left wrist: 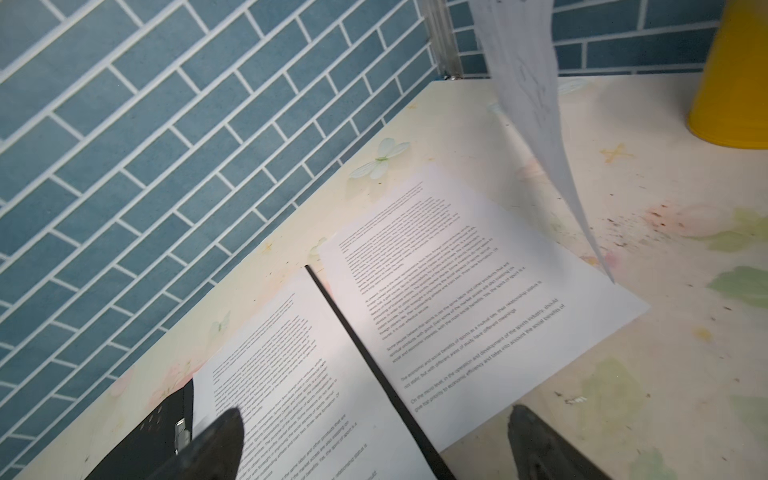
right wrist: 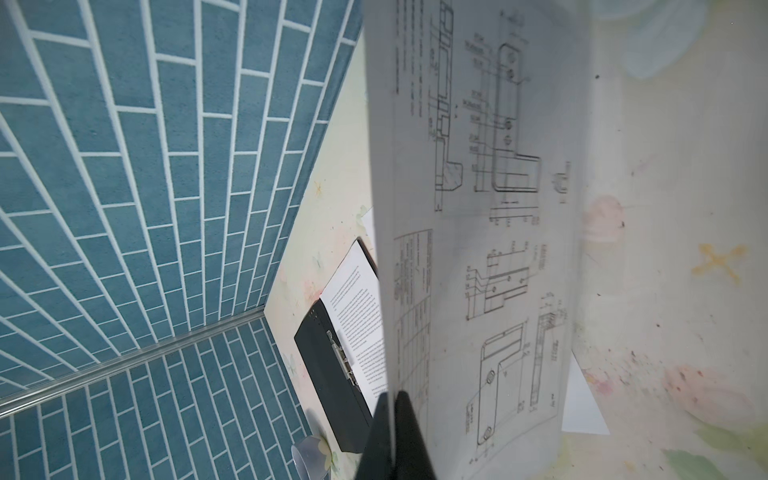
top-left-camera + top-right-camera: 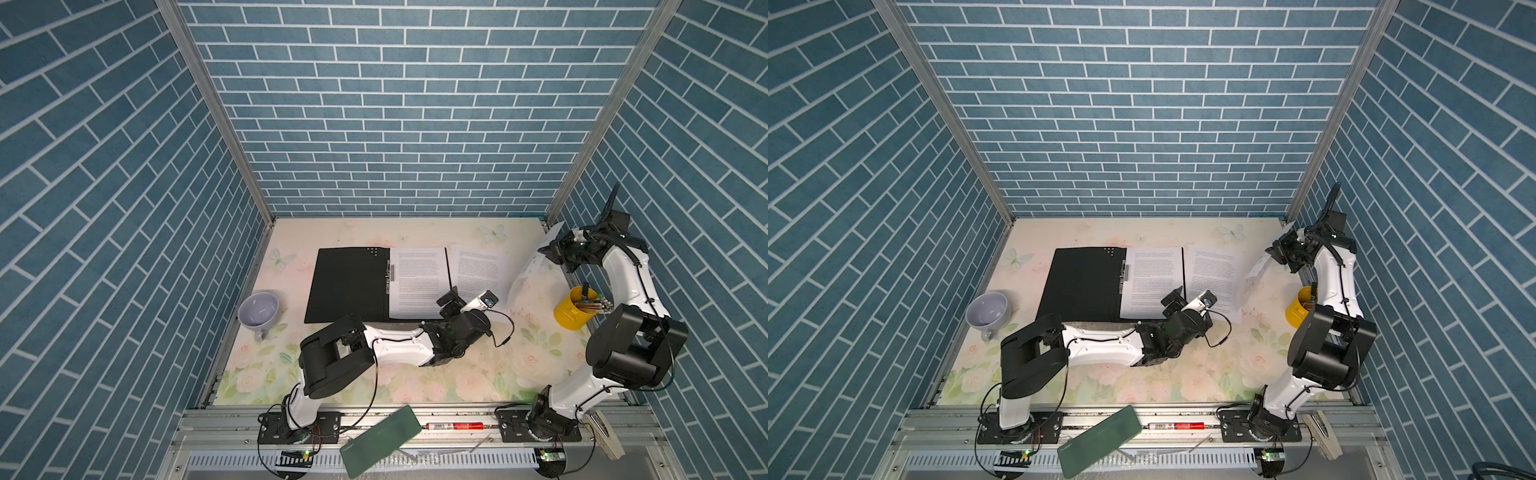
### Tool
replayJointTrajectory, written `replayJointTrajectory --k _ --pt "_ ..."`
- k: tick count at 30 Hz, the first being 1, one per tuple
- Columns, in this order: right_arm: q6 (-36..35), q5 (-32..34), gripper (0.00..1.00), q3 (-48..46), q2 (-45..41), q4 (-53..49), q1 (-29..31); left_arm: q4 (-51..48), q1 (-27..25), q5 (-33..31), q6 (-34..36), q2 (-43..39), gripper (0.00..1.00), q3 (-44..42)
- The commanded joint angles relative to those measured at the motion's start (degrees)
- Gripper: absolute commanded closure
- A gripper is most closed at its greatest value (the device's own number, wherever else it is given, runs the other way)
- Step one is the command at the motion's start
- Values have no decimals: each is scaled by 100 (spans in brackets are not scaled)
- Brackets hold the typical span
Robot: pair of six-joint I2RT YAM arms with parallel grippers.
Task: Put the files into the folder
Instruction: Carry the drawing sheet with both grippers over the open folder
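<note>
**One sheet filed, one waiting, one in the air**

The folder lies open and flat on the counter, black inside up, which leaves its right half free to take paper. The first text sheet lies on that half, square to the spine clip. The second text sheet lies flat on the counter just beside the folder's right edge, outside it.

Our left gripper hovers well above the counter at the near right corner of the folder, its fingers spread wide with nothing between them. In the left wrist view the folder's thin right edge runs between the two fingers. One finger is over the first text sheet, the other over bare counter by the second text sheet's near corner. We judge it is on its way to the folder's clip.

Our right gripper is clamped on an edge of the drawing sheet, high near the far right corner and well apart from the folder. The sheet hangs down from it. We think it is held up so the paper does not drag over the second text sheet or catch the yellow cup near it. We cannot tell whether its lowest corner touches the counter.
</note>
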Motion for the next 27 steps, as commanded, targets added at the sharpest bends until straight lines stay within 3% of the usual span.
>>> replayJointTrajectory --k 1,12,18,21,24,27 --pt "125 61 100 514 233 -141 430 -7 179 -409 -458 -359 0 -149" --pt "738 -47 100 1961 1169 109 2187 -764 896 -754 -1909 -1493 0 -929" --pt "894 -396 100 3203 1921 -65 3030 -1971 1415 -726 -3012 -1927 0 -1067" --pt "902 -579 100 3679 2045 -161 3128 -2605 1712 -627 -3605 -2131 0 -1130" --pt "775 -544 100 3523 1859 -121 3093 -2852 1903 -599 -3905 -2385 0 -1345" --pt "708 -599 100 2576 1494 408 3054 -3007 2163 -394 -4415 -2684 0 -1666"
